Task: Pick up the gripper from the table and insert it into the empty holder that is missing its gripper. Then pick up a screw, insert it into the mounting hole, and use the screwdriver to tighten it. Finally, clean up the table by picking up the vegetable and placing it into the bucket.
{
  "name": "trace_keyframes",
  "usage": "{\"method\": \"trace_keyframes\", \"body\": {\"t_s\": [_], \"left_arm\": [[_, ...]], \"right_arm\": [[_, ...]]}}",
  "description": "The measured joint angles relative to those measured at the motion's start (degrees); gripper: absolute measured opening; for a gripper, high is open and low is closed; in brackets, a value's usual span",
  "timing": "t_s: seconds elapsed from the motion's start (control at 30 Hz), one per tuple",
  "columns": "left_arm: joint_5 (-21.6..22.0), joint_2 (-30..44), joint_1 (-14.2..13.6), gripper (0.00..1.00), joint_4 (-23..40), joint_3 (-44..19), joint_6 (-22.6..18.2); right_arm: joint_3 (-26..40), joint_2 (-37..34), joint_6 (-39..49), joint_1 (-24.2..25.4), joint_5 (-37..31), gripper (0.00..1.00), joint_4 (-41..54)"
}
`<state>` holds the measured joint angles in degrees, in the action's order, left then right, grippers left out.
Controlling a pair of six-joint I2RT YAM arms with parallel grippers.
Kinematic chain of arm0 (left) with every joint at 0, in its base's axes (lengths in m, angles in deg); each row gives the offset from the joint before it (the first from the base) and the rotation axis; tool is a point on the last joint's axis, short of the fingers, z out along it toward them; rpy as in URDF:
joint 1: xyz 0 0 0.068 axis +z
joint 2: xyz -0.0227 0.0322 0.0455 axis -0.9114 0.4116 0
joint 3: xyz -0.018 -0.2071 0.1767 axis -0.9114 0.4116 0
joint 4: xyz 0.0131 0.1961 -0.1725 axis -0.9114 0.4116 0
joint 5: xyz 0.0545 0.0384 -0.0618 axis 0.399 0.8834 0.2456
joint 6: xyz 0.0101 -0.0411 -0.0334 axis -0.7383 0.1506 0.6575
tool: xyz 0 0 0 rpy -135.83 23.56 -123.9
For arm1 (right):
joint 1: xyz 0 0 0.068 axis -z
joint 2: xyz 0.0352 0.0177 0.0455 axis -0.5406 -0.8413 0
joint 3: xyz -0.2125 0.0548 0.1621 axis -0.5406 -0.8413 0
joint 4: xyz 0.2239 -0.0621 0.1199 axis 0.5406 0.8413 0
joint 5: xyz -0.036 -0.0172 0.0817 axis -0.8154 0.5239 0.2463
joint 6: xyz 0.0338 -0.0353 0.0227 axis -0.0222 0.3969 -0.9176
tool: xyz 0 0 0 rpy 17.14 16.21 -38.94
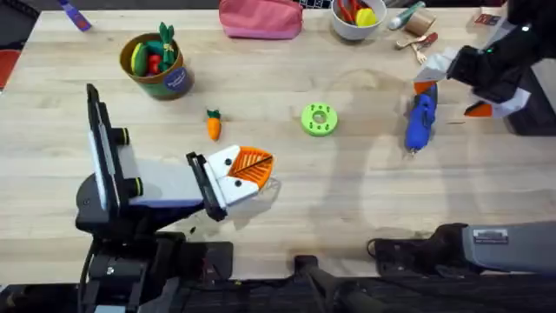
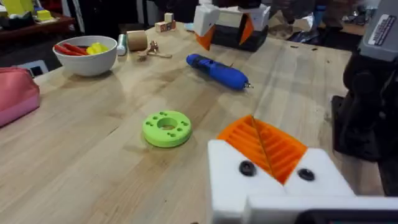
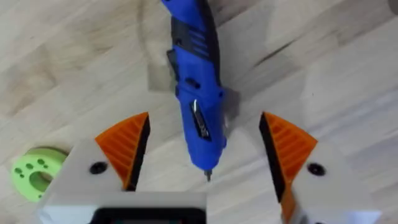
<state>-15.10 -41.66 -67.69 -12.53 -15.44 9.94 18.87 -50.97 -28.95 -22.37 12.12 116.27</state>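
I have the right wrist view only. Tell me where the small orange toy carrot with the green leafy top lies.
Observer: The carrot lies on the bare wood, left of the green plastic ring and nearer the arms' bases than the round olive-green bucket. It touches neither.
Operator: Now report the left gripper's state.
Observer: The left gripper is shut, its orange ribbed pads pressed together with nothing between them.
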Motion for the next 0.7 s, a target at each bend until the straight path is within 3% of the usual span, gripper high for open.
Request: {"method": "trace_keyframes", "body": {"t_s": [0.33,0.7], "left_arm": [[0.0,0.0,0.0,0.008,0.0,0.0,0.0],[0.0,0.0,0.0,0.008,0.0,0.0,0.0]], "right_arm": [[0.9,-9.6,2.0,0.1,0.4,0.991,-7.3],[0.9,-15.1,3.2,0.6,0.5,0.992,-10.0]]}}
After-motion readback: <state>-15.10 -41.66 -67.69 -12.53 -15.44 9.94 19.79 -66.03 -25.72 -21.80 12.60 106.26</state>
